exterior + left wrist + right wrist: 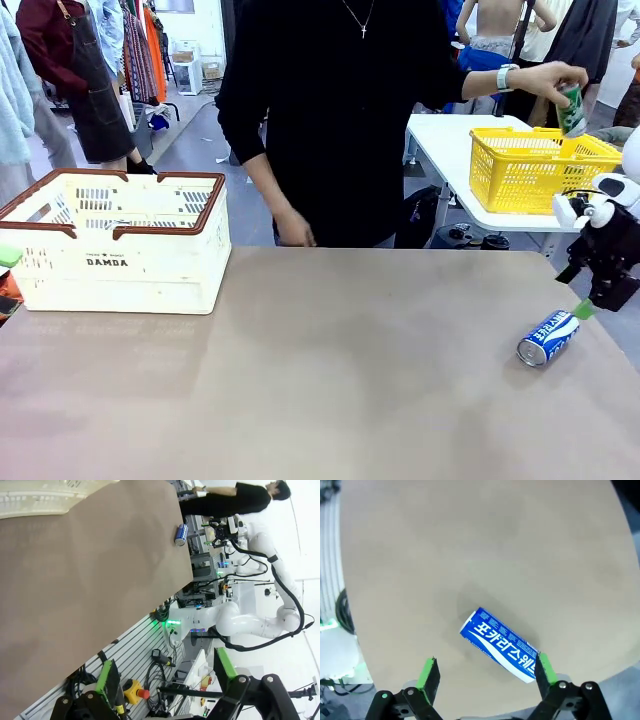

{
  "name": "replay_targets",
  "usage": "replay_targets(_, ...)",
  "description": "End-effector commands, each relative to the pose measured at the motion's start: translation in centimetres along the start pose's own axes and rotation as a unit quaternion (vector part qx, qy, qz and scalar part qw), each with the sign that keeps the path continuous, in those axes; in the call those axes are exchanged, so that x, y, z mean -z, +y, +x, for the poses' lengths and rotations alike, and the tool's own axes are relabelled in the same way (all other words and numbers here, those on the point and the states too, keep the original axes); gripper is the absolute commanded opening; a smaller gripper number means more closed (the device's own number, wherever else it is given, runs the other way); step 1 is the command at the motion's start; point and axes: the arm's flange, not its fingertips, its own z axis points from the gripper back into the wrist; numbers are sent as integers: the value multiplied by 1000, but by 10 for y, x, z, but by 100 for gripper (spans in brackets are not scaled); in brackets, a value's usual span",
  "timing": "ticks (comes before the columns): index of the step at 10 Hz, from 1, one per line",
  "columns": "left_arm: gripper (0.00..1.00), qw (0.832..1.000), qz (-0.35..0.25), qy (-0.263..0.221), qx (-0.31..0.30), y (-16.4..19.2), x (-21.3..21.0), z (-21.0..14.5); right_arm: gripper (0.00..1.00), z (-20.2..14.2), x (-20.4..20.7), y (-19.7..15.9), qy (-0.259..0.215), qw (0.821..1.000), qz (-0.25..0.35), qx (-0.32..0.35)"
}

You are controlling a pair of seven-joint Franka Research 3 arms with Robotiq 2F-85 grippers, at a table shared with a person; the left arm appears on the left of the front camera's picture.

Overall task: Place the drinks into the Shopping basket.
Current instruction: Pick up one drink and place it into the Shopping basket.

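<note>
Blue can (548, 337) lies sideways on the counter (300, 400) at lower right, just beside the right gripper (485, 666), its jaws apart; left gripper (165, 668) likewise apart.

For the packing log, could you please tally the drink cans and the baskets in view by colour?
blue can: 1
green can: 1
cream-white basket: 1
yellow basket: 1
Total: 4
</note>
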Motion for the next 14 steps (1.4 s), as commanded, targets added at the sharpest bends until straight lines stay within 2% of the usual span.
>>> replay_targets(1, 100, 1000, -8, -7, -3, -1, 3, -2, 100, -12, 6, 0, -20, 1000, 17, 9)
replay_targets(2, 100, 1000, -8, -7, -3, -1, 3, -2, 100, 0, 0, 0, 0, 1000, 0, 0)
replay_targets(4, 100, 1000, -8, -7, -3, -1, 3, -2, 100, -3, 5, 1, -5, 1000, 7, -2)
replay_targets(5, 100, 1000, -8, -7, -3, -1, 3, -2, 100, -12, 10, -7, 15, 999, -14, -43)
replay_targets(6, 100, 1000, -8, -7, -3, -1, 3, -2, 100, -23, 17, -13, 14, 997, -20, -76)
replay_targets(7, 100, 1000, -8, -7, -3, -1, 3, -2, 100, -27, 22, -14, 28, 988, -47, -142)
replay_targets(8, 100, 1000, -8, -7, -3, -1, 3, -2, 100, -26, 27, -11, 49, 966, -56, -248)
replay_targets(9, 100, 1000, -8, -7, -3, -1, 3, -2, 100, -26, 32, -11, 37, 956, -47, -287)
replay_targets(11, 100, 1000, -8, -7, -3, -1, 3, -2, 100, -27, 47, -13, 44, 939, -12, -341)
replay_targets(13, 100, 1000, -8, -7, -3, -1, 3, -2, 100, -31, 70, -20, 54, 932, 39, -356)
replay_targets(14, 100, 1000, -8, -7, -3, -1, 3, -2, 100, -29, 79, -22, 49, 929, 40, -364)
